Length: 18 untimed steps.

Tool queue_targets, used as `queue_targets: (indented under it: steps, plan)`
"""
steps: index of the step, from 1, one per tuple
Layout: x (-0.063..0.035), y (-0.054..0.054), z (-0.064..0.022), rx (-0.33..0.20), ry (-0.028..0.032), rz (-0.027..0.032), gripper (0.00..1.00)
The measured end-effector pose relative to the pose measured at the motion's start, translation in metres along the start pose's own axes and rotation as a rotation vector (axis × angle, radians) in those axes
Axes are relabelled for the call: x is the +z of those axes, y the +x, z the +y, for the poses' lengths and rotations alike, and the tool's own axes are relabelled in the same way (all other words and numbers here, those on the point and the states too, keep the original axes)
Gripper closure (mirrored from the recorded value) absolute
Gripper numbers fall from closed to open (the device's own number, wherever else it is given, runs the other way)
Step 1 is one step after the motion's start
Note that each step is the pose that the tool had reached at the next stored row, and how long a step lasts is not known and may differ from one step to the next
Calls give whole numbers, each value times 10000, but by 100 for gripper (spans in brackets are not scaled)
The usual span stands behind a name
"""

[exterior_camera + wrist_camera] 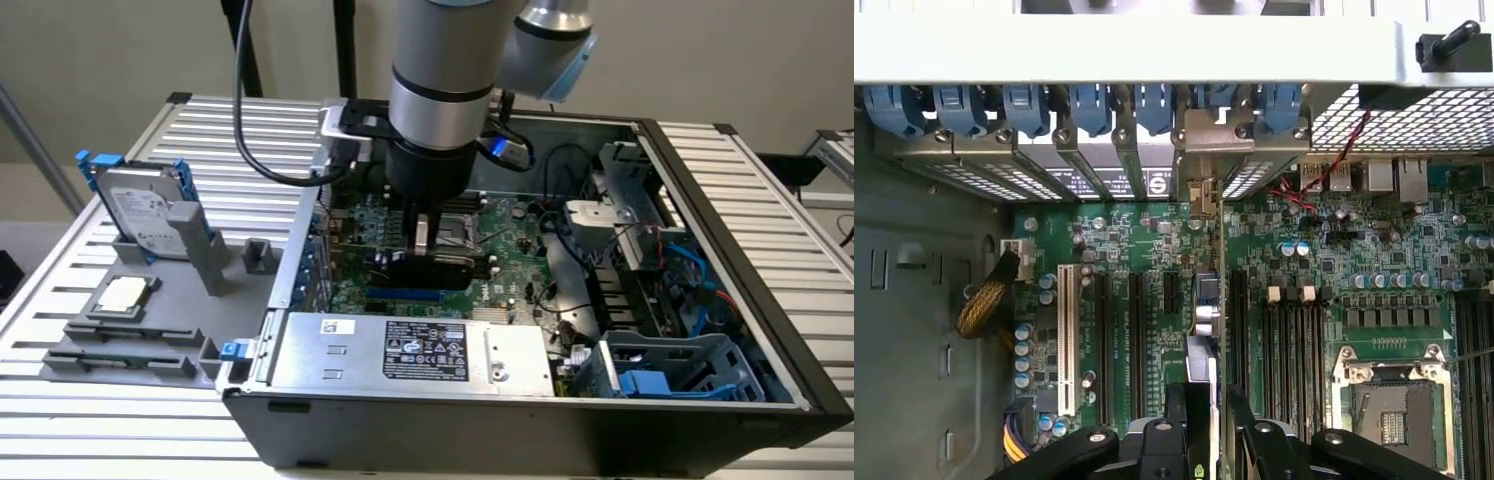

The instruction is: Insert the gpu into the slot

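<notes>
My gripper (pixel 430 243) hangs inside the open computer case (pixel 694 400) and is shut on the gpu (pixel 435 270), whose black cooler block shows just under the fingers. The blue slot (pixel 400 296) is a bright strip on the green motherboard (pixel 514 250), right below the card's lower edge; I cannot tell whether card and slot touch. In the wrist view the gpu (pixel 1204 320) is seen edge-on between the black fingers (pixel 1179 415) of my gripper (pixel 1212 418). Its metal end bracket (pixel 1200 195) reaches toward the case's rear wall. The card hides the slot here.
A silver power supply (pixel 414 350) sits in front of the board, with a blue drive cage (pixel 667 372) and cables to the exterior view's right. Black memory slots (pixel 1294 340), a CPU socket (pixel 1389 400), a white slot (pixel 1066 340) and blue bracket clips (pixel 1094 105) surround the card. A hard drive (pixel 140 215) stands outside.
</notes>
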<state>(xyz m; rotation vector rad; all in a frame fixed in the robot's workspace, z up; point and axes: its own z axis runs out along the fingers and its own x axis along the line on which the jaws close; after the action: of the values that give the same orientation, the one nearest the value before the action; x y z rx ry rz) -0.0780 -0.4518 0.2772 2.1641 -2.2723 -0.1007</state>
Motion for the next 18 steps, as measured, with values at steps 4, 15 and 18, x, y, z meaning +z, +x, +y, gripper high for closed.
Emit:
queue_targets:
  steps: [4,15,18]
  plan:
    - [13,1,13,70,3,-4,74]
    - [59,3,17,75,3,-3,74]
    - [70,4,16,52,2,-2,74]
